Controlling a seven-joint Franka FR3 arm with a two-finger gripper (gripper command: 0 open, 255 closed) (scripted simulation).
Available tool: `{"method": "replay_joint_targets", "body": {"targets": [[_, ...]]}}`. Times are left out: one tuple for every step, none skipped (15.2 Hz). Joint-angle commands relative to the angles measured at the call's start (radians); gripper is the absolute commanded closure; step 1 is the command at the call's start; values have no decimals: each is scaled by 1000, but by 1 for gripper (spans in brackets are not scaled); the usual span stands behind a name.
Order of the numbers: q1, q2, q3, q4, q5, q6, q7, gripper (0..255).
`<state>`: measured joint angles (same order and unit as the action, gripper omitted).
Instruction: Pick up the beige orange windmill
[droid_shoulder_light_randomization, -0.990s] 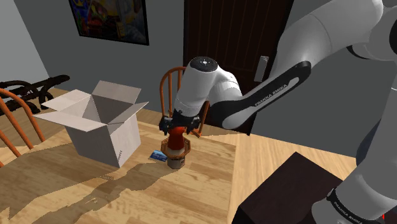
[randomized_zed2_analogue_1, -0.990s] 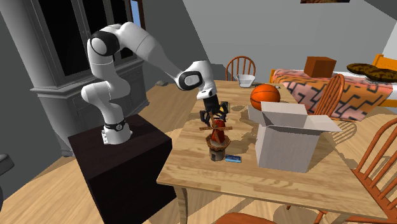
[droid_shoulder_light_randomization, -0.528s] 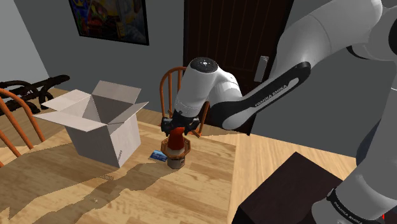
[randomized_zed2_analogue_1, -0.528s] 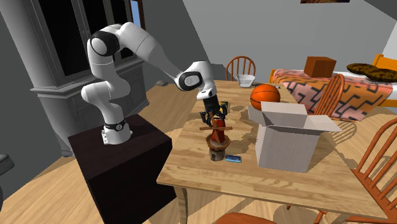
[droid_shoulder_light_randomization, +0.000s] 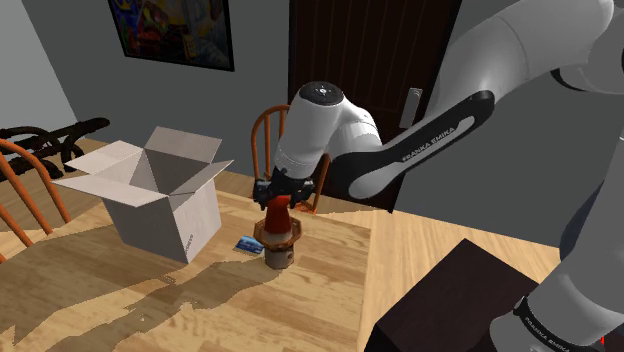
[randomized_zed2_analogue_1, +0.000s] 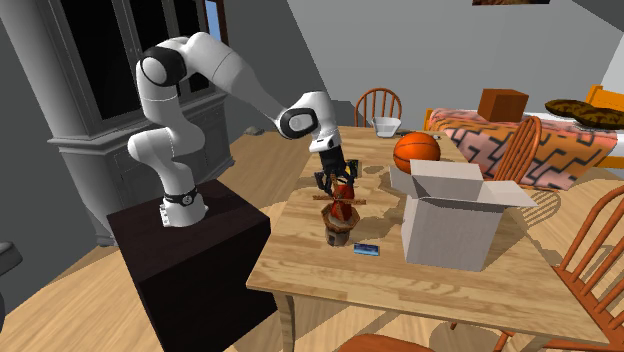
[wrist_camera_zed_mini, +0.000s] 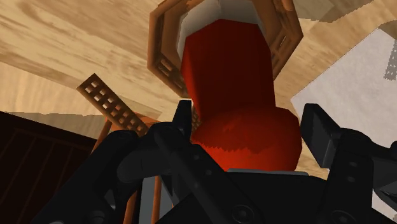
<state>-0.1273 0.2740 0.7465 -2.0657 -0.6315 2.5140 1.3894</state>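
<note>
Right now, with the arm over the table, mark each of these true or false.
1. The gripper is shut on the red top of the windmill. True.
2. The flaps of the box are folded shut. False: they stand open.
3. An orange ball sits on the table. True.
4. The blue card lies inside the box. False: it lies on the table, between the windmill and the box.
</note>
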Motion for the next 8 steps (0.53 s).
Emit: {"method": "replay_joint_targets", "body": {"targets": [[-11, -19, 15, 7, 30, -16, -24, 255], [-16, -28, 21, 10, 45, -25, -35, 255], [-21, -37, 27, 13, 59, -33, -47, 255], [-26, -46, 33, 17, 74, -41, -58, 255], [-31, -55, 39, 21, 88, -50, -69, 255], [-35, -63, 44, 25, 101, -58, -80, 255], [-39, -72, 49, 30, 115, -67, -91, 255], [-43, -80, 54, 34, 129, -76, -102, 255]]}}
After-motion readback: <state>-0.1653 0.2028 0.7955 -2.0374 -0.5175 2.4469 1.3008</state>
